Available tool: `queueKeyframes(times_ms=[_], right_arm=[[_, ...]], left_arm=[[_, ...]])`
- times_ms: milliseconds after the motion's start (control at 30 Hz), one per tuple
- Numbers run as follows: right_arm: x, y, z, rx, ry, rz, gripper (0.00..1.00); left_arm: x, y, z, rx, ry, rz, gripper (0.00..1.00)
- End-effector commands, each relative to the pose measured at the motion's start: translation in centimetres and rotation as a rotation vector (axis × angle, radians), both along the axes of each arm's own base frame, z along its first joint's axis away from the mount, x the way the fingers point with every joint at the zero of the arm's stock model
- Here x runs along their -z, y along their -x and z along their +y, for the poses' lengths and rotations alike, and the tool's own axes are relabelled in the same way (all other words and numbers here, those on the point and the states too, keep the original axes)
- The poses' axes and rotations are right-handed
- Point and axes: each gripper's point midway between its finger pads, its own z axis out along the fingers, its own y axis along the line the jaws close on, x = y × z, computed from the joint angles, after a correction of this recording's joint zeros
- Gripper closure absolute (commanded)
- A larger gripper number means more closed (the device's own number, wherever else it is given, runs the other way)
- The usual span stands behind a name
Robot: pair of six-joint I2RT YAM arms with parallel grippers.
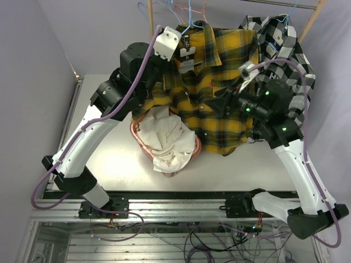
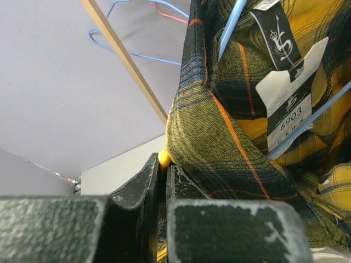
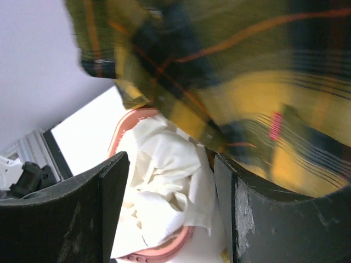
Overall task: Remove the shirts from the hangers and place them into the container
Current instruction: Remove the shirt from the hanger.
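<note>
Your left gripper [image 2: 163,171] is clamped tight on a fold of the yellow-and-black plaid shirt [image 1: 219,93] near its collar, the dark fingers [image 2: 143,183] pinching the cloth just below a paper tag [image 2: 290,98] sewn at the neck. The shirt hangs on its light blue hanger [image 2: 230,27], whose wire runs across the open collar, beside the slanted wooden pole [image 2: 126,60]. Your right gripper [image 3: 170,161] hovers with its jaws spread and nothing between them, close in front of the plaid shirt's chest, which is blurred in the wrist view. Through the gap shows the salmon-pink basket [image 1: 134,129] on the table [image 1: 109,159], with the white shirt [image 1: 167,137] heaped inside and spilling over its near rim. From above, the basket's right edge shows in front of the plaid shirt. The black-and-white checked shirt [image 1: 285,49] hangs on the rail to the right, touching the plaid one, and empty hangers [image 1: 181,11], blue and pink-red, hook over the rail to the left.
</note>
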Motion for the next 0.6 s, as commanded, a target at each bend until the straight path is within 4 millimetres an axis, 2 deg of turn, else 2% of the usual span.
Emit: queueKeyframes(times_ms=[0,100,267,433,567], right_arm=[[-1.0,-1.1,2.3,0.114,0.040,-0.144,0.36],[0.2,-2.0,3.5,0.186,0.090,-0.140,0.36],[-0.7,-3.8,1.5,0.381,0.043,-0.213,0.37],[-1.2,-4.9,1.1,0.432,0.030,-0.232,0.38],[-1.7,-5.1,2.0,0.402,0.015,-0.248,0.38]], left_arm=[[-2.8,1.5,0.4,0.020,0.124,-0.051,0.93],[-2.8,1.7,0.6,0.016,0.121,-0.051,0.93],[-2.8,2.0,1.1,0.010,0.122,-0.055,0.93],[-2.6,2.2,1.2,0.013,0.118,-0.049,0.93],[-2.6,2.5,1.4,0.015,0.126,-0.052,0.93]])
